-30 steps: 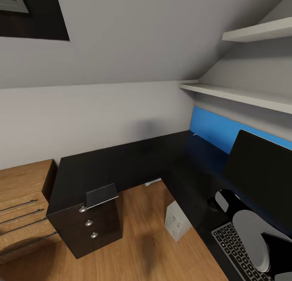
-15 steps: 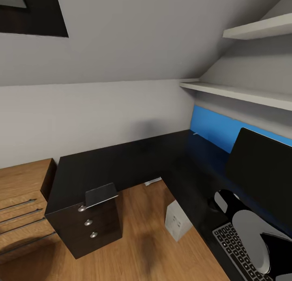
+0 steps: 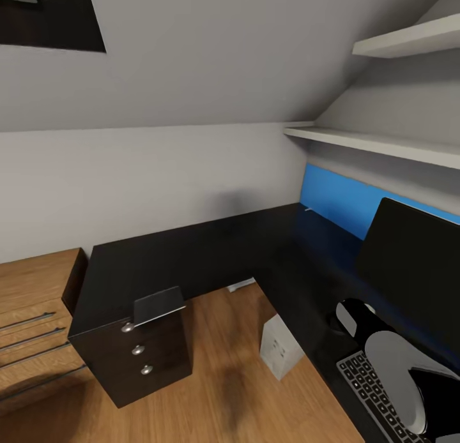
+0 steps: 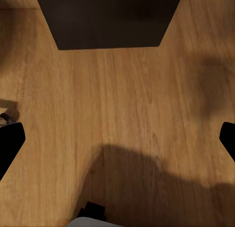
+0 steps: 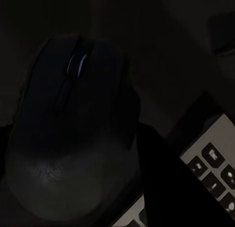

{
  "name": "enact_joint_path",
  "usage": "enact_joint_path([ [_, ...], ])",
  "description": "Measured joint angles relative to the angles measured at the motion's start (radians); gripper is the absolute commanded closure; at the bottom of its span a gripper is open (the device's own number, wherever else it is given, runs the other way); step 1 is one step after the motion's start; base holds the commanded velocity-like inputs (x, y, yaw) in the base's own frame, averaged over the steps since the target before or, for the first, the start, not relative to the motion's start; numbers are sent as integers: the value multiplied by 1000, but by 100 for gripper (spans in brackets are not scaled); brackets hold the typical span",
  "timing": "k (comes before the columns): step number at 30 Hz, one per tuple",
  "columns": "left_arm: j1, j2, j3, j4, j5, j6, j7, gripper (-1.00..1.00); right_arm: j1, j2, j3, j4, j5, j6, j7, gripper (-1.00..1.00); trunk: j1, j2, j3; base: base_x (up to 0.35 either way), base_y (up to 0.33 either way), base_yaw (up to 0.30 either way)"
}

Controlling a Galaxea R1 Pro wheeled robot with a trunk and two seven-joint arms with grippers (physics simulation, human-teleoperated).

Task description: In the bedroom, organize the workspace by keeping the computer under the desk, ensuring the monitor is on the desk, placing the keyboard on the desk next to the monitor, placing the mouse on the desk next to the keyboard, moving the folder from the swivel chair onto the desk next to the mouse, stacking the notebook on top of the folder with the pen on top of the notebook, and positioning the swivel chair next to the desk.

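Mouse [image 5: 73, 134], black, large at left of the right wrist frame, resting on the dark counter [image 3: 191, 255] with the keyboard [image 5: 215, 163] just beside it at lower right. Right tool close over the mouse in that dim view; cannot tell how far open, or whether gripping anything. In the head frame, keyboard [image 3: 377, 398] at lower right on the glossy black counter, partly covered by the grey and black right arm [image 3: 396, 379]. Monitor [image 3: 415, 270] standing behind it at right edge, black screen facing out, blue panel [image 3: 338, 203] along the wall behind. Two white shelves [image 3: 383, 149] above, upper right. Black drawer unit [image 3: 137, 360] with three round knobs at lower left centre under the counter's far wing. White computer case on the wooden floor [image 3: 223, 379] at lower centre. Wooden drawers [image 3: 32, 322] at left edge. Dark skylight frame [image 3: 57, 15] at upper left. Left tool [image 4: 117, 138] spread wide in the left wrist frame, black fingertips [image 4: 10, 143] at both side edges, nothing between them, hanging over bare floor with the drawer unit's front at top.
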State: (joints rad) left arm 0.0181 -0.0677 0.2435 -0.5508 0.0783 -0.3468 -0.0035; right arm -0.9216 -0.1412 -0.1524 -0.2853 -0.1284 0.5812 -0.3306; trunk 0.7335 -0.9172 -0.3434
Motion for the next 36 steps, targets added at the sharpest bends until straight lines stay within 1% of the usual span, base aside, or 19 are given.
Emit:
enact_joint_path([
  [8,0,0,0,0,0,0,0,-100,0,0,2,0,0,0,0,100,31,-56,-25,0,0,0],
  [20,0,0,0,0,-1,-4,-9,-100,0,1,3,0,0,-1,1,100,31,-56,-25,-3,0,0],
  [25,0,-1,0,0,-2,-4,-9,-100,0,1,2,0,0,-2,1,100,31,-56,-25,-158,0,0],
  [36,0,-1,0,1,-2,-4,-9,-100,0,1,3,0,0,-2,2,100,31,-56,-25,-39,19,0],
])
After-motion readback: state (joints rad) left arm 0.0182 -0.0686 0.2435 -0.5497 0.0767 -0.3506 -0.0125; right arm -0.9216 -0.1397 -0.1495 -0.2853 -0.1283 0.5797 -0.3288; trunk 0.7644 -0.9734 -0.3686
